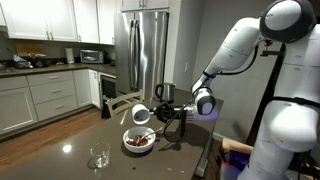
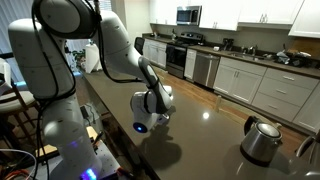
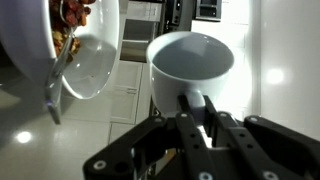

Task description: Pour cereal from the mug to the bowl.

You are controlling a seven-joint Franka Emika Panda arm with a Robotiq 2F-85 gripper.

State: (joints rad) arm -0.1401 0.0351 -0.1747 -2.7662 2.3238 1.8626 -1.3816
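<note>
Currently: dark Robotiq gripper [image 3: 196, 108] is clamped on the small white ceramic mug [image 3: 190, 62]. The wrist view shows the fingers [image 3: 186, 102] closed around the mug's handle.

Mug [image 1: 141, 114] is held in the air, tipped over on its side. It is directly above the wide white round bowl [image 1: 125, 141] and not touching it. The part of the mug's inner wall that shows is plain white.

Bowl stands on the dark glossy table [image 1: 60, 148]. Small dark brown cereal pieces [image 1: 139, 141] lie heaped inside it. In the wrist view the bowl [image 3: 95, 55] is beside the mug, with cereal [image 3: 68, 12] near its upper edge and a grey metal utensil [image 3: 55, 88] leaning over its rim.

Clear drinking glass [image 1: 99, 156] stands upright on the table, near the bowl and apart from it. Shiny steel kettle [image 2: 262, 140] stands on the same table, well apart from the gripper [image 2: 152, 104].
</note>
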